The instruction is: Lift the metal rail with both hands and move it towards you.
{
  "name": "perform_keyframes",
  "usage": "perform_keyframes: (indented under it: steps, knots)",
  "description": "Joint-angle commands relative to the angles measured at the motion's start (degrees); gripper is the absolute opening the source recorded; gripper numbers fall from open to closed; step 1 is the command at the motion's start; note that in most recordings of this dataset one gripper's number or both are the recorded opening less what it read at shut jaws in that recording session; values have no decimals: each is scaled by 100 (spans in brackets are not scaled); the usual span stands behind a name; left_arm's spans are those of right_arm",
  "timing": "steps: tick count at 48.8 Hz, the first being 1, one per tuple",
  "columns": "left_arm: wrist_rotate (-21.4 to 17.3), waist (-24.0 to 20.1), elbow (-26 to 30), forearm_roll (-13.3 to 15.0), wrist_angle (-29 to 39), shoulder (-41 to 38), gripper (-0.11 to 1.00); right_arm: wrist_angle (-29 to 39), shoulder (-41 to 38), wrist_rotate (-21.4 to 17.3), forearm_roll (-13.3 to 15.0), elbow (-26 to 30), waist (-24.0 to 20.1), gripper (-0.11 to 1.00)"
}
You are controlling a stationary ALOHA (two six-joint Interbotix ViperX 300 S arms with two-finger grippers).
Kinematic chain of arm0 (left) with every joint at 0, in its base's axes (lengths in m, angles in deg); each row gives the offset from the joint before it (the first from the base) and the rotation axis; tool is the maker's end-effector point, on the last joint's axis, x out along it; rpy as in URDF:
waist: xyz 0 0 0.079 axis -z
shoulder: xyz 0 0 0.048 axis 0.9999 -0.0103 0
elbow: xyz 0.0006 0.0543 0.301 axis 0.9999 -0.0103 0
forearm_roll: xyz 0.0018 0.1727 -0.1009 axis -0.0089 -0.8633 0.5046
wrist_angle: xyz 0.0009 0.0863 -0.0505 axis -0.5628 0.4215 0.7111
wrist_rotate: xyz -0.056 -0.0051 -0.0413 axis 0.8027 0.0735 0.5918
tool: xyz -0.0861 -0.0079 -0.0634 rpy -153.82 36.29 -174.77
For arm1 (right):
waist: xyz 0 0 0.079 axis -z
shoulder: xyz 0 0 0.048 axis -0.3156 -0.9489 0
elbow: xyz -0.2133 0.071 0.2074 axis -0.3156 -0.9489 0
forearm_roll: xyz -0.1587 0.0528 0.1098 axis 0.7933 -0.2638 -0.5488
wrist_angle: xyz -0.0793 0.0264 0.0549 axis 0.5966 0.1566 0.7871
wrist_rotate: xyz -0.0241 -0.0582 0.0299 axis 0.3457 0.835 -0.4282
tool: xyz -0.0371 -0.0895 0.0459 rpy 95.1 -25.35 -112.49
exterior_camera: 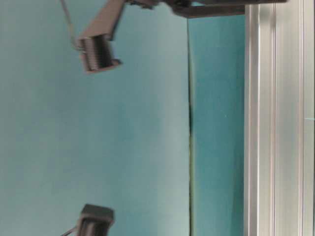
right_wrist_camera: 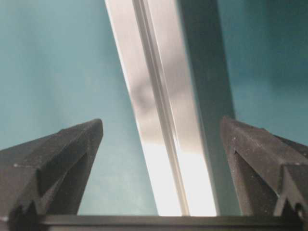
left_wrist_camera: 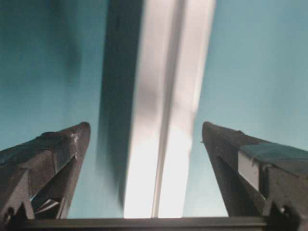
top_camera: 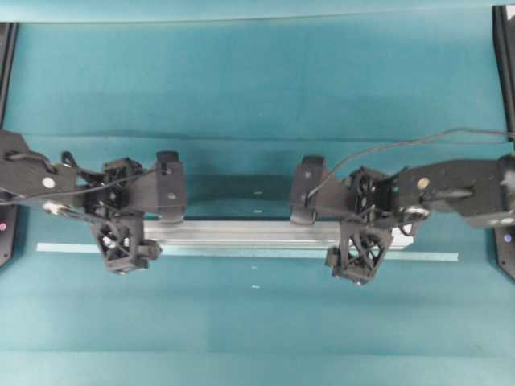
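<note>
The metal rail point(top_camera: 241, 233) is a long silver grooved bar lying across the teal table, just behind a thin pale tape strip point(top_camera: 426, 257). My left gripper point(top_camera: 121, 229) hangs over the rail's left end and my right gripper point(top_camera: 360, 233) over its right end. In the left wrist view the rail point(left_wrist_camera: 163, 96) runs between the open gripper point(left_wrist_camera: 146, 126) fingers with a gap on each side. The right wrist view shows the same: the rail point(right_wrist_camera: 154, 72) between the spread fingers of the open gripper point(right_wrist_camera: 161, 120), touching neither. The table-level view shows the rail point(exterior_camera: 278, 123) close up.
The teal table point(top_camera: 257, 322) has open surface in front of the tape strip. Black arm frames stand at the left edge point(top_camera: 6, 48) and right edge point(top_camera: 505, 48). A cable point(top_camera: 426, 138) loops over the right arm. Two black arm parts point(exterior_camera: 98, 49) show in the table-level view.
</note>
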Motion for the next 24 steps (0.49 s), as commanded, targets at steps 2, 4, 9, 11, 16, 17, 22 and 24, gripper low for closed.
perform_keyframes:
  steps: [2,4,9,11,16,17,22,24]
  knots:
    - [-193,18,149,9,255,378,100,35,325,-9,9,114,79,99]
    - [-246,18,158,9,290,492,100,26,448,-9,18,123,123,99]
    - [-299,0,167,9,299,817,100,26,800,0,62,141,246,99]
    - [-299,-9,167,9,290,949,100,26,940,9,105,149,281,99]
    - [-229,-9,141,9,211,1345,100,9,1301,18,290,167,360,99]
    - [-229,-9,132,9,185,1406,100,9,1362,18,334,158,369,99]
    - [-237,-9,88,9,35,1723,100,9,1723,44,492,141,422,99]
    - [-290,-9,62,9,-53,1846,100,-9,1828,53,536,132,431,99]
